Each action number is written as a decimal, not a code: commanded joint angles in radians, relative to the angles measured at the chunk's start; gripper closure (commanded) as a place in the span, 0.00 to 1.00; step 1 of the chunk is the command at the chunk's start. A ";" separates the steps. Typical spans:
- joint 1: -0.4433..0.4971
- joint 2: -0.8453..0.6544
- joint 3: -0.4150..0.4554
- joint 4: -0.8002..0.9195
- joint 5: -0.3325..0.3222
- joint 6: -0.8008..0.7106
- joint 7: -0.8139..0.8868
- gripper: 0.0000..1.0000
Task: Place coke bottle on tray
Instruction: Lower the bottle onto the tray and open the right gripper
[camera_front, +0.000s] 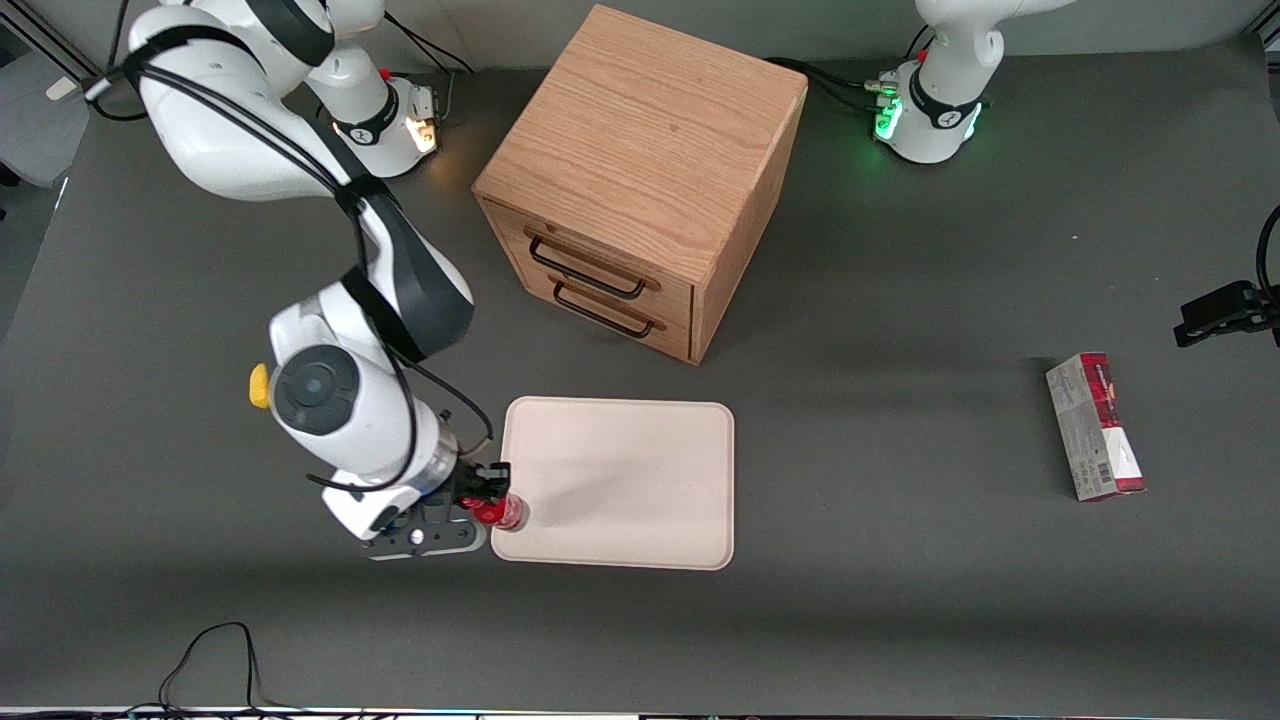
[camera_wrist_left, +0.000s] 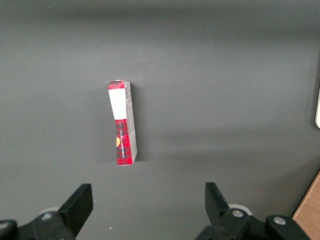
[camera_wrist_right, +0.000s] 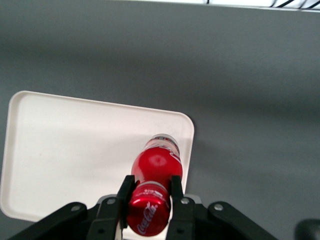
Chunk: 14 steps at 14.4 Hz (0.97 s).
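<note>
My right gripper (camera_front: 487, 497) is shut on the coke bottle (camera_front: 503, 510), a small red bottle with a red cap and white label marks. The wrist view shows the fingers (camera_wrist_right: 125, 192) clamped on either side of the bottle's cap end (camera_wrist_right: 150, 202), with the bottle (camera_wrist_right: 156, 167) over the corner of the tray (camera_wrist_right: 75, 150). The cream-white tray (camera_front: 620, 480) lies flat on the grey table, nearer the front camera than the cabinet. The bottle is at the tray's corner nearest the working arm and the front camera. I cannot tell whether the bottle's base touches the tray.
A wooden drawer cabinet (camera_front: 640, 180) with two black handles stands farther from the front camera than the tray. A red-and-grey rectangular box (camera_front: 1096, 427) lies toward the parked arm's end of the table; it also shows in the left wrist view (camera_wrist_left: 122, 122).
</note>
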 joint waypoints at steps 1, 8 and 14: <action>0.018 0.059 0.007 0.046 -0.040 0.033 0.027 1.00; 0.034 0.100 -0.010 0.006 -0.096 0.101 0.031 0.01; 0.040 0.028 -0.048 -0.026 -0.096 0.075 0.050 0.00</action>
